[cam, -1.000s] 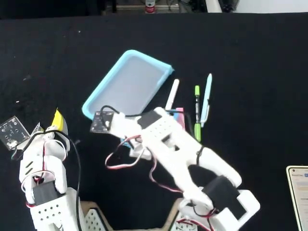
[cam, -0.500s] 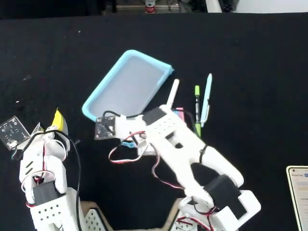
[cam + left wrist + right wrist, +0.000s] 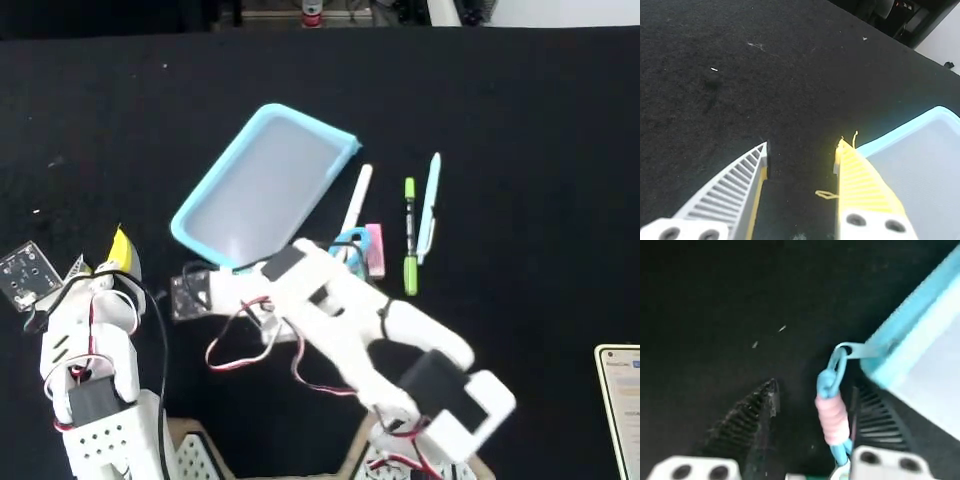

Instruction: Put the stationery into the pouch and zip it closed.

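**Operator:** What takes up the most room?

**Spotter:** The black table (image 3: 520, 120). After that it's your right arm (image 3: 340, 320), which stretches from its base at the near edge toward the near corner of the pouch (image 3: 265, 180). The pouch lies flat near the table's middle, set at a slant, with a pale blue rim.

**Operator:** And my left side?

**Spotter:** Your left arm (image 3: 85, 350) stands at the near left. Your left gripper (image 3: 802, 145) is spread wide over bare table and holds nothing. The pouch's rim sits just beside one jaw.

**Operator:** The stationery?

**Spotter:** It's all out on the table, right of the pouch in the high view. A white pen (image 3: 357, 195), a green marker (image 3: 410, 235) and a light blue pen (image 3: 430, 200) lie side by side. A pink eraser (image 3: 375, 250) sits near the end of the white pen closer to your arms.

**Operator:** My right gripper?

**Spotter:** Your right gripper (image 3: 815, 387) has its jaws parted and isn't pinching anything. The zipper pull (image 3: 832, 415), a blue loop with a pink bead, comes off the pouch's corner. It lies between the jaws, close to one of them.
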Action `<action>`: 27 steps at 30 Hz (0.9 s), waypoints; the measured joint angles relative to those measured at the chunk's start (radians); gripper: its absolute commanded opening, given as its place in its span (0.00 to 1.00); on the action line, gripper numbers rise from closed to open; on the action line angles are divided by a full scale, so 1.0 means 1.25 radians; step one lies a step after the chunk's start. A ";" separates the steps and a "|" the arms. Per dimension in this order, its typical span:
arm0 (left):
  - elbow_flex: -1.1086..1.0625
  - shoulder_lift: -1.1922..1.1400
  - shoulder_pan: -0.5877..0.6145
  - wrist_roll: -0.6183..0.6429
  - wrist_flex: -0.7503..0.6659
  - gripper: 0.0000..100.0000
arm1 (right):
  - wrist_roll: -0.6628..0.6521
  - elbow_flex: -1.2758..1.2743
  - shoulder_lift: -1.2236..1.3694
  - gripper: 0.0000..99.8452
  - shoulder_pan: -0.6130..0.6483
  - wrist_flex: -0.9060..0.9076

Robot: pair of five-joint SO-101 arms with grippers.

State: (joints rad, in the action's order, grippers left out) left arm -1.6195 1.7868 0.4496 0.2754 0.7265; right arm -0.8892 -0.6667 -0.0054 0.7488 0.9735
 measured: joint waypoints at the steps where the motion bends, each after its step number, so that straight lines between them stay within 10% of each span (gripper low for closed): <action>1: 0.000 0.000 0.000 0.000 0.000 0.22 | 0.027 0.010 0.017 0.15 0.000 -0.010; 11: 0.000 0.000 0.000 0.000 0.000 0.22 | 0.331 0.117 0.088 0.05 -0.001 -0.025; 27: 0.000 0.000 0.000 0.000 0.000 0.22 | 0.317 0.134 0.015 0.08 -0.065 0.069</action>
State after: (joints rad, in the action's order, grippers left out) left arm -1.6195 1.7868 0.4496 0.2754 0.7265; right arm -0.4933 -0.4994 0.0130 0.6674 1.0595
